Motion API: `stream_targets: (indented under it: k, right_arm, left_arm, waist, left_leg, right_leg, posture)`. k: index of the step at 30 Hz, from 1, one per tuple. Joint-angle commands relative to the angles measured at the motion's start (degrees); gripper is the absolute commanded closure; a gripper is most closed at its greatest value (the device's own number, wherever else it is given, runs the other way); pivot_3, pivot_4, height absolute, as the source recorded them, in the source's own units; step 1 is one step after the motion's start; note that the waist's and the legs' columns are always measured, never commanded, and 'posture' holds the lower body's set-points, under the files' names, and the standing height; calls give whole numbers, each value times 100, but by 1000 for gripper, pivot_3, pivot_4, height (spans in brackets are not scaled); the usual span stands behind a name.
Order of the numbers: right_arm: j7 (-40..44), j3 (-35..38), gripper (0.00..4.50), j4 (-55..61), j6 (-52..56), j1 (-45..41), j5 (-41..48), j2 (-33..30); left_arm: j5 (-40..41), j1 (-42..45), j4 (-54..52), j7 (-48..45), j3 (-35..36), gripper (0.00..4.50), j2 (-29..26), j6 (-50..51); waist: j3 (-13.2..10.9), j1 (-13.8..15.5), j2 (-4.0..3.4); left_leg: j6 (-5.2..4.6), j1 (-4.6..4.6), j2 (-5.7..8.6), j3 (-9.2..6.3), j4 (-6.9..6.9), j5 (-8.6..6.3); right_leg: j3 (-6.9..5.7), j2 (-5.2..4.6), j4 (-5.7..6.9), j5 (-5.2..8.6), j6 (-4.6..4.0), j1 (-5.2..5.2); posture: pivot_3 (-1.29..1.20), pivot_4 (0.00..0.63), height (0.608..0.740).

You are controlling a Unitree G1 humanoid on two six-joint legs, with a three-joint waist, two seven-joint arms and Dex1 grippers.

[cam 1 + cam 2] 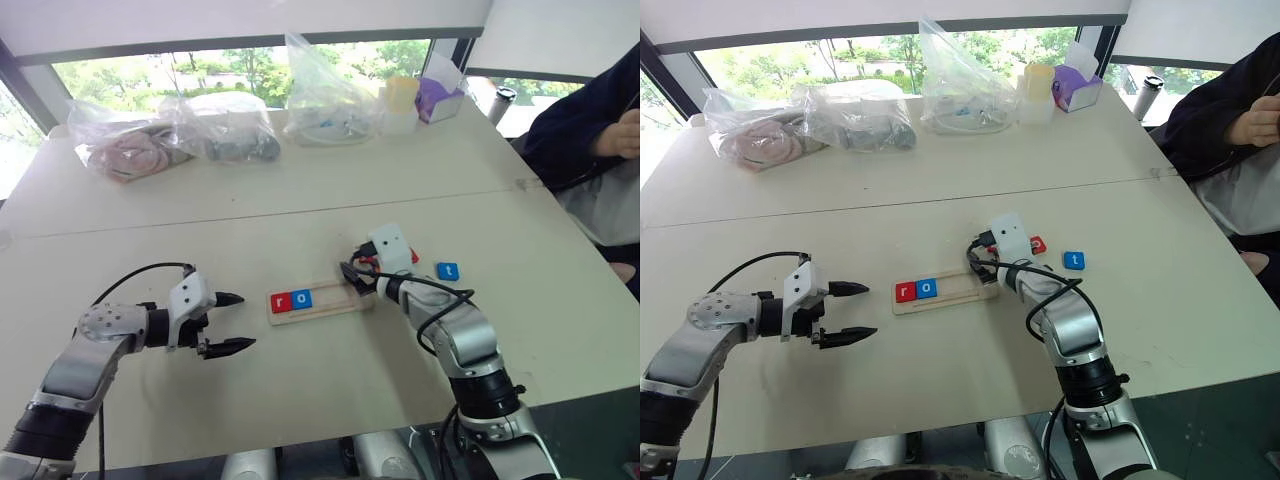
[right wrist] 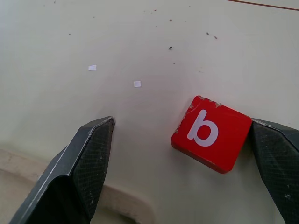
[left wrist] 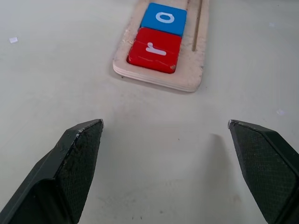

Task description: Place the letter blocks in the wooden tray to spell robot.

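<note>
The wooden tray [image 1: 335,303] lies mid-table with a red "r" block [image 1: 278,300] and a blue "o" block [image 1: 301,297] in its left end. My left gripper [image 1: 228,323] hovers open just left of the tray, nothing between its fingers; its wrist view looks at the tray's end [image 3: 187,79]. My right gripper [image 2: 182,122] is open at the tray's right end, low over the table. A red "b" block [image 2: 211,133] lies flat between its fingers, against one finger [image 2: 275,158]. A red block [image 1: 1038,244] and a blue "t" block [image 1: 447,271] lie to the right.
Clear plastic bags [image 1: 225,125] with items, a yellow-lidded cup [image 1: 401,102] and a purple tissue box [image 1: 440,98] line the far table edge. A person in a dark sleeve [image 1: 580,120] sits at the right. A seam [image 1: 300,205] crosses the table.
</note>
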State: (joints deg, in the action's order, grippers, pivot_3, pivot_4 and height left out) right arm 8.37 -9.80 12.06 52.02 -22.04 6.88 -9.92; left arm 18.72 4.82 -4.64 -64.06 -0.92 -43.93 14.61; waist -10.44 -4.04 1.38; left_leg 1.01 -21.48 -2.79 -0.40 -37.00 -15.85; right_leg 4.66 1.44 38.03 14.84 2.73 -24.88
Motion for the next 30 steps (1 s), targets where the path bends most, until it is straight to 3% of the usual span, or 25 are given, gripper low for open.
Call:
stream_targets:
  k: [1, 4, 9, 15, 24, 30]
  right_arm:
    - [-188, 104, 0, 56, 211, -5, -64, 165]
    - [-387, 281, 889, -18, 360, -71, -77, 342]
    - [-444, 311, 3357, 38, 490, -111, -157, 364]
    - [-155, 382, 3374, 1070, 1067, 51, -78, -203]
    - [348, 1372, 3374, 3733, 3514, 738, 539, -830]
    - [210, 1619, 3374, 4028, 4048, 1334, 537, -412]
  left_arm:
    - [33, 22, -167, 96, 84, 14, 39, -5]
    - [16, 9, -171, 142, 61, 0, 68, -25]
    - [-4, 7, -140, 167, 47, 0, 94, -59]
    - [67, -9, -173, -19, -1, 0, 52, -56]
    - [89, -4, -222, -148, -110, 0, 133, -29]
    - [59, 93, -198, -120, -223, 0, 237, 0]
  waist:
    - [0, 0, 0]
    - [0, -1, 1]
    - [0, -2, 1]
    - [-2, 17, -3]
    - [-3, 4, -2]
    - [-3, 4, -1]
  left_leg:
    - [0, 0, 0, 0, 0, 0]
    - [0, 0, 0, 0, 0, 0]
    - [0, 0, 0, 1, 0, 0]
    - [0, -6, 2, 0, 2, 0]
    - [0, -23, 6, 0, 1, 0]
    - [0, -25, 7, -2, 1, 0]
  right_leg:
    - [0, 0, 0, 0, 0, 0]
    - [0, -1, 0, 0, -1, 0]
    - [0, -2, -1, 1, -1, 0]
    - [0, -7, -2, 2, -1, -3]
    - [-1, -14, -4, 6, 6, -21]
    - [-1, -13, -4, 7, 5, -22]
  posture:
    - [0, 150, 740]
    - [0, 150, 740]
    - [0, 150, 740]
    - [0, 150, 740]
    - [0, 150, 740]
    - [0, 150, 740]
